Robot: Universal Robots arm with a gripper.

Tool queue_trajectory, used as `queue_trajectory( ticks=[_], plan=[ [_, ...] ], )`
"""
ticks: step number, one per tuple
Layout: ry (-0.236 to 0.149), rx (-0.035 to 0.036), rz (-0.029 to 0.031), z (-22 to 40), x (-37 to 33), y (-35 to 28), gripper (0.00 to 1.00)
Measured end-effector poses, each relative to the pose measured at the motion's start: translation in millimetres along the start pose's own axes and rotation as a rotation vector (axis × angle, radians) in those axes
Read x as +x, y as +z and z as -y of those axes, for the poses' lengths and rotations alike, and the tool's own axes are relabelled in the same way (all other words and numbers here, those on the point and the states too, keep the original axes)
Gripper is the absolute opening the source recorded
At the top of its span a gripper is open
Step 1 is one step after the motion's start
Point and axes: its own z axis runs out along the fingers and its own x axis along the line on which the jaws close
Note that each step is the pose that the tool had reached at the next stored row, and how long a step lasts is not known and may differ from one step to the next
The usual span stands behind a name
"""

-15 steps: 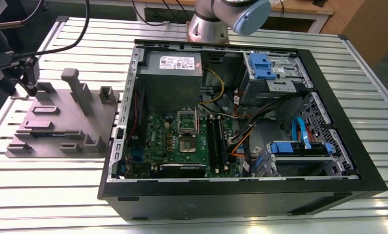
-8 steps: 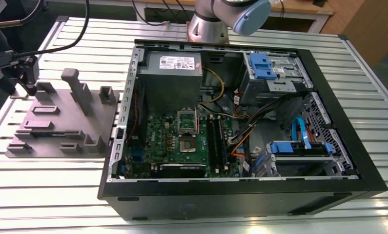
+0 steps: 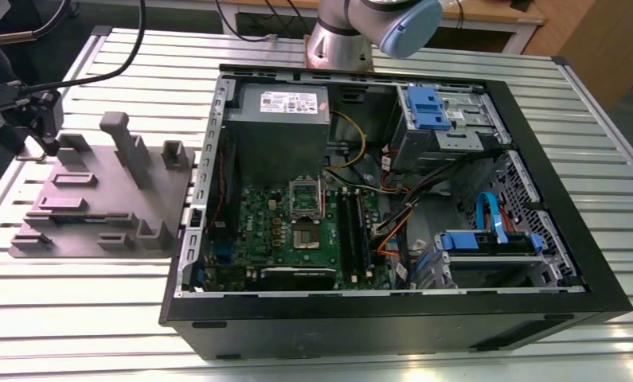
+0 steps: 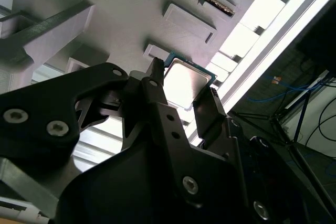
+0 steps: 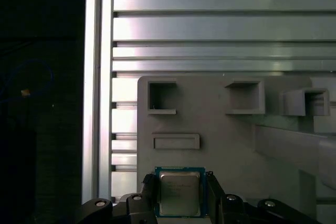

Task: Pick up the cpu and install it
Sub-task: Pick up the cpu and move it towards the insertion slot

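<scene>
"Aluminium slats, the whole table [image 3: 83, 310]. How much room is there round the pincer [image 5: 180, 186]?"

"Plenty on one side, little on the other. The black computer case [image 3: 401, 322], the biggest thing on the table, stands open-sided and well apart from the pincer. The whole grey fixture plate [image 3: 103, 199] lies between them. On the pincer's outer side the plate's rim is close. Past it come a narrow strip of slats, the table's side rail [image 5: 98, 77] and then darkness."

"And the arm [image 3: 401, 24]?"

"Its base [image 3: 335, 48] stands behind the case in the exterior view. The wrist [image 3: 27, 107], trailing black cables [image 3: 130, 48], hangs at the exterior view's left, over the plate's corner farthest from the case."

"Anything in the way on the plate itself?"

"Ahead of the pincer there is a low rectangular block [image 5: 176, 141], then two square pockets [image 5: 161, 97]. A long raised rib [image 5: 294, 148] stands off to one side. None touches the fingers [image 5: 149, 188]."

"What has it got?"

"The cpu [image 5: 179, 195] [image 4: 186, 82]. In both wrist views the two black fingers are drawn in to the chip's width, one against each of two opposite edges. The silver top is bare between them. The cpu is at the plate's corner, held well above it."
</scene>
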Motion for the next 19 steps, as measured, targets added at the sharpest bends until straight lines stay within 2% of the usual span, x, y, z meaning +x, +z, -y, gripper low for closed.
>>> queue_trajectory(
  ticks=[9,19],
  plan=[
    [0.000,0.0000,0.0000,0.0,-0.8,-0.5,0.47],
    [0.000,0.0001,-0.0001,-0.2,-0.7,-4.2,0.47]
  ],
)
